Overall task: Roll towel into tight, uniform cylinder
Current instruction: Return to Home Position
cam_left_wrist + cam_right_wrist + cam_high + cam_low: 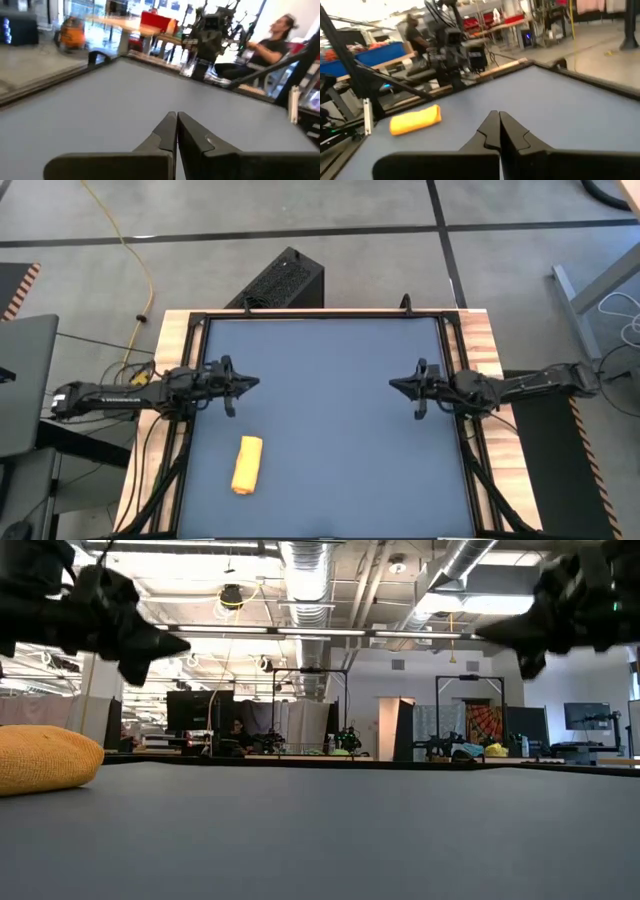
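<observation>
We see the left hand (pixel 250 384) clenched shut, fingers pressed together and holding nothing, raised over the left side of the dark blue mat (pixel 330 430). The right hand (pixel 396 385) is the same (closed, empty) over the mat's right side. The towel (pixel 247 464), a short yellow roll, lies on the mat near the left hand, touching neither.

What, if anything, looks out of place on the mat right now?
Nothing stands out. The towel lies rolled on the mat, slightly angled to its edge, nearer the left end effector. It and the right end effector are shut, clear of the towel.
</observation>
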Action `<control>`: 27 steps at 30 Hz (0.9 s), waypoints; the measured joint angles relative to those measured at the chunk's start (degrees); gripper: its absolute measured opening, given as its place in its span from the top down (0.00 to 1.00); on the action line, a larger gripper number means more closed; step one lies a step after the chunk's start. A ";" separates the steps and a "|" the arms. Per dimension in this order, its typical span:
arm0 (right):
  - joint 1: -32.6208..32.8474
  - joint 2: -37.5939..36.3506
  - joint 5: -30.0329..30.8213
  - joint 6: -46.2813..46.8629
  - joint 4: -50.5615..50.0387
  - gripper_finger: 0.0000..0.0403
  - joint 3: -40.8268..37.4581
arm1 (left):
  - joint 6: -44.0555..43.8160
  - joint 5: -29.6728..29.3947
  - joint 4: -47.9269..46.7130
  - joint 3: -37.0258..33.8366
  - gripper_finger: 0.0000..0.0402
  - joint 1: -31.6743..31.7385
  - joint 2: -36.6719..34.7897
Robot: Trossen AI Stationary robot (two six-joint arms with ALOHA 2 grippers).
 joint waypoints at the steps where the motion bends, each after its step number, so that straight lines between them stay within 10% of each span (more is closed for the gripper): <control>1: -0.97 -0.76 -0.43 0.98 -0.30 0.97 -1.20 | -0.65 0.28 -1.18 -0.53 1.00 0.72 -0.96; 15: -6.31 -9.47 -8.84 -7.49 -6.89 0.93 -0.61 | 5.00 5.98 -25.01 1.11 1.00 5.00 -20.72; 27: -6.39 -9.94 -7.35 -11.27 -10.35 0.90 -0.59 | -16.12 4.02 -25.25 1.12 1.00 4.82 -19.47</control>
